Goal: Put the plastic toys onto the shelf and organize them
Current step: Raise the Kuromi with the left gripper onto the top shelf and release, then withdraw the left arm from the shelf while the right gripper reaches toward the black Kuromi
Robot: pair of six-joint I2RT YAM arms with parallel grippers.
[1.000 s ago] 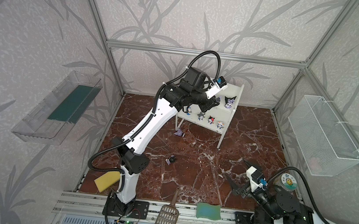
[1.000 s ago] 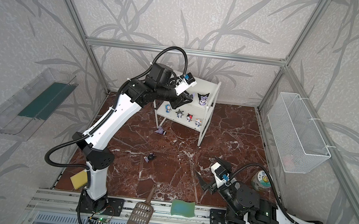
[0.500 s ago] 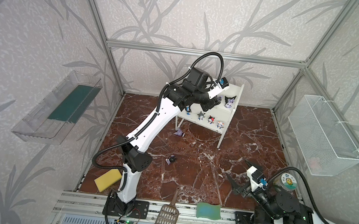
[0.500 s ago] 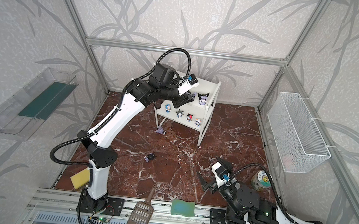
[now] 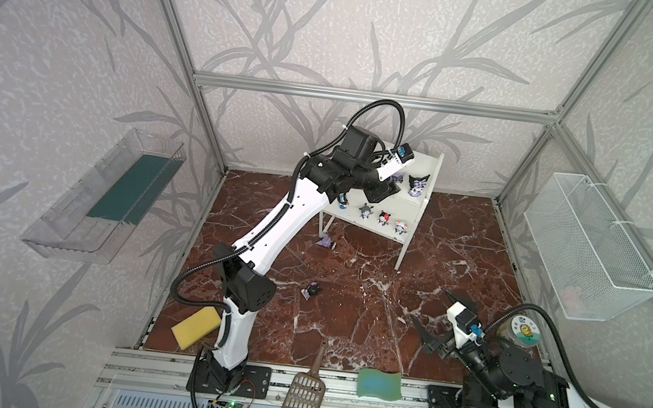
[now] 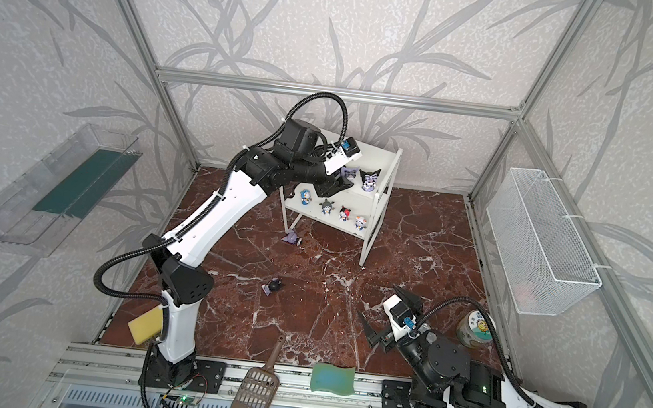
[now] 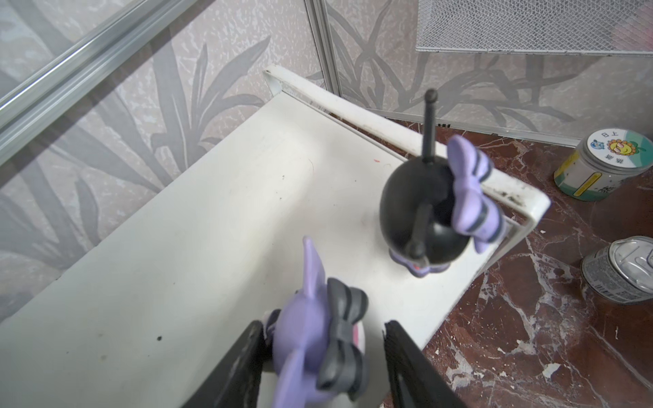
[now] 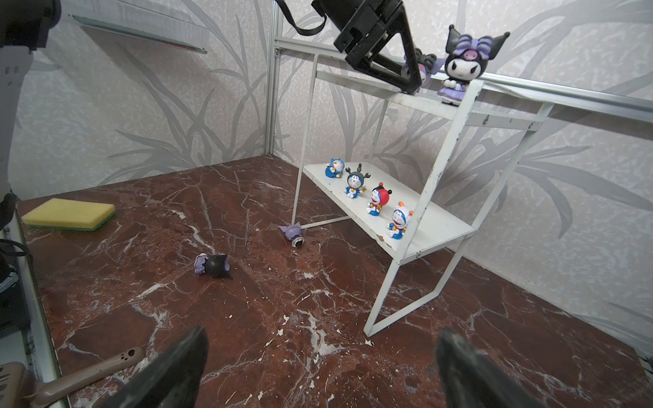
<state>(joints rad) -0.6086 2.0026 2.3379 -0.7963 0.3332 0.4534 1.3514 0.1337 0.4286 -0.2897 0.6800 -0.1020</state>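
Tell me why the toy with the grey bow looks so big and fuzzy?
Left wrist view: the purple toy sits by the lens, inside the left gripper, so it looms big and blurry. Right wrist view: the blue toys on the shelf look sharp, the right gripper fuzzy.

Six toys (image 5: 384, 218) on shelf (image 5: 425, 167), two off

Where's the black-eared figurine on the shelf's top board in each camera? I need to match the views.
Top view: black-eared figurine on the top board, beside the shelf's side panel.
Top view: figurine in the same spot.
Left wrist: black head seen from above, near the board's corner.
Right wrist: figurine facing the camera at the board's end.
Shared landmark: the raised side panel beside it.
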